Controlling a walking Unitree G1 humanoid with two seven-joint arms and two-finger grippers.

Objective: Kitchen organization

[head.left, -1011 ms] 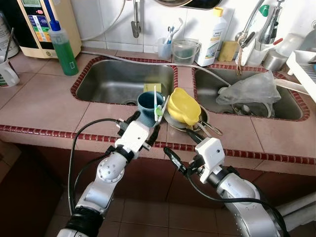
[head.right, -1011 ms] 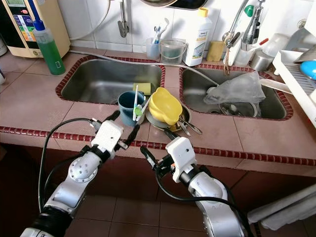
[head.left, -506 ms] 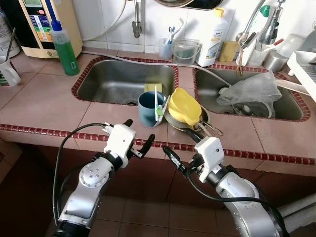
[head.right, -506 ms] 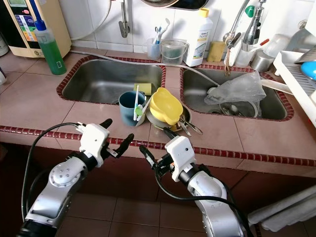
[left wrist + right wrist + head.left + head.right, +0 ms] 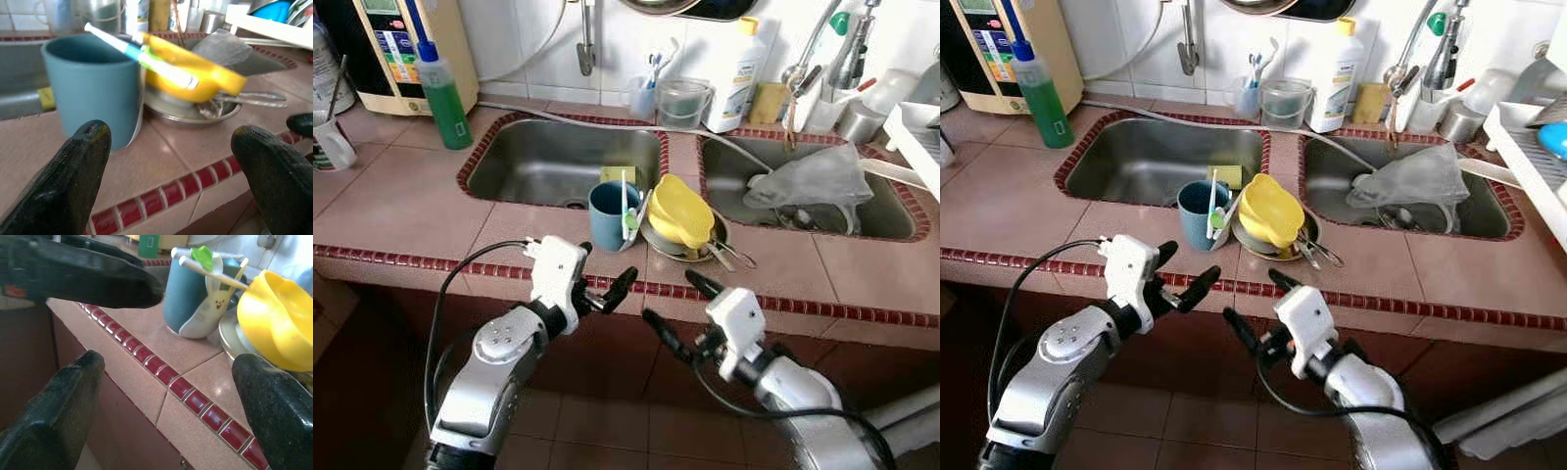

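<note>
A teal cup (image 5: 606, 215) stands on the counter in front of the left sink's right end, with a white and green brush (image 5: 626, 208) leaning out of it. Touching its right side is a tilted yellow bowl (image 5: 677, 211), resting on a metal dish (image 5: 707, 246) with cutlery. My left gripper (image 5: 604, 266) is open at the counter's front edge, just short of the cup (image 5: 93, 88), and holds nothing. My right gripper (image 5: 671, 299) is open too, lower and in front of the counter, pointing at the cup (image 5: 188, 303) and the bowl (image 5: 274, 323).
A red-tiled rim (image 5: 431, 262) marks the counter's front edge. Behind it lie the left sink (image 5: 558, 162) and the right sink (image 5: 891, 211), which holds a plastic bag (image 5: 808, 178). A green soap bottle (image 5: 440, 83), a white bottle (image 5: 736, 64) and a dish rack (image 5: 920, 132) stand around them.
My left gripper has drawn back from the teal cup to the counter's front edge, still open. The cup has stayed put. My right gripper has sunk a little.
</note>
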